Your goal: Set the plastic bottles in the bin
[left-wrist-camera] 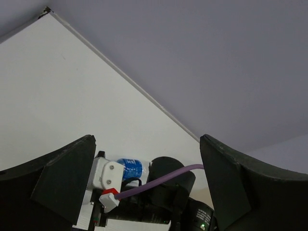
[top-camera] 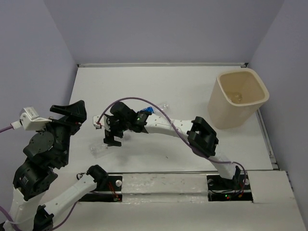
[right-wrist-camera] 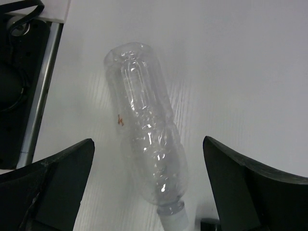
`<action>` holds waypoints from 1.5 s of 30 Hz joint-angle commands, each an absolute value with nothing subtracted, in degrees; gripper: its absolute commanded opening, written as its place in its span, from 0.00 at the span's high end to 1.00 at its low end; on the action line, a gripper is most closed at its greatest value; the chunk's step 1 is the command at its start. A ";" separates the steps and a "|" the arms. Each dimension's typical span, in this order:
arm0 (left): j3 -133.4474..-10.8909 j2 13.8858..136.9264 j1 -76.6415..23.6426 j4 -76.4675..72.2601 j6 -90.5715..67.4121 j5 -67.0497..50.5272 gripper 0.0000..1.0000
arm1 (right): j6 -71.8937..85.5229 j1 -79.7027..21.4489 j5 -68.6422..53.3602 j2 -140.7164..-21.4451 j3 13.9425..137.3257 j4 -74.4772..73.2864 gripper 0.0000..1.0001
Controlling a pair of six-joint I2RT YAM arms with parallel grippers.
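Right arm is reaching across the white table (top-camera: 192, 86), and its right gripper (right-wrist-camera: 148, 142) is hanging over a clear unlabelled plastic bottle (right-wrist-camera: 144, 139). We are seeing the black fingers (right-wrist-camera: 57, 178) spread wide, one on each side of the bottle, neither one touching it.

The bottle is lying on its side on the table, its pale neck pointing toward the wrist camera. We are noting a small orange mark (right-wrist-camera: 119, 120) on its wall, too small to read as writing. In the top view the same bottle (top-camera: 98, 149) is lying near the front edge of the table, just beside the right gripper (top-camera: 113, 138).

A blue-labelled clear plastic bottle (top-camera: 147, 111) is lying behind the right wrist. The left wrist view is catching its label (left-wrist-camera: 131, 167). There is white print on the blue, but we cannot make it out.

Left gripper (top-camera: 70, 113) is hanging raised at the left edge of the table, fingers (left-wrist-camera: 62, 178) wide apart and holding nothing. A purple cable (left-wrist-camera: 159, 180) is crossing its view.

The tall cream-beige plastic bin (top-camera: 238, 120) is standing upright at the far right of the table, well apart from both bottles. Something pale is glinting on its floor, and we cannot tell what it is.
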State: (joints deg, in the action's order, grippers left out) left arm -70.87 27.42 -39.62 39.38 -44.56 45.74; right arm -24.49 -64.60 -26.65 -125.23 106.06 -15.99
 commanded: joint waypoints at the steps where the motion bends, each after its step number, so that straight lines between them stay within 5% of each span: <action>1: -70.66 26.55 -39.37 38.23 -40.44 48.69 0.01 | -29.70 -66.00 -26.19 -131.65 119.49 -19.93 0.00; 15: -69.52 25.23 -39.46 37.44 -36.56 49.31 0.01 | -27.95 -67.06 -29.62 -145.10 130.25 -27.25 0.05; 17: -69.17 25.14 -39.46 37.18 -36.47 49.13 0.01 | -26.72 -67.68 -28.13 -145.20 129.46 -23.92 0.14; 20: -69.08 25.14 -39.46 36.83 -36.39 48.96 0.01 | -23.65 -68.20 -23.83 -142.22 122.12 -13.04 0.60; 22: -69.69 25.14 -39.46 36.83 -35.86 49.04 0.01 | -20.67 -68.20 -22.86 -139.05 119.80 -5.91 0.69; 33: -84.10 32.41 -39.46 33.23 -27.08 40.98 0.01 | -15.73 -66.63 -0.55 -122.09 111.54 12.83 0.72; 45: -78.76 44.73 -39.46 26.11 -20.22 12.06 0.01 | -10.73 -42.12 16.17 -93.81 94.85 12.57 0.77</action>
State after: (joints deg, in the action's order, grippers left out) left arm -82.94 39.09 -39.64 29.08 -24.64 23.64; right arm -14.87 -49.69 9.30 -103.92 99.63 9.21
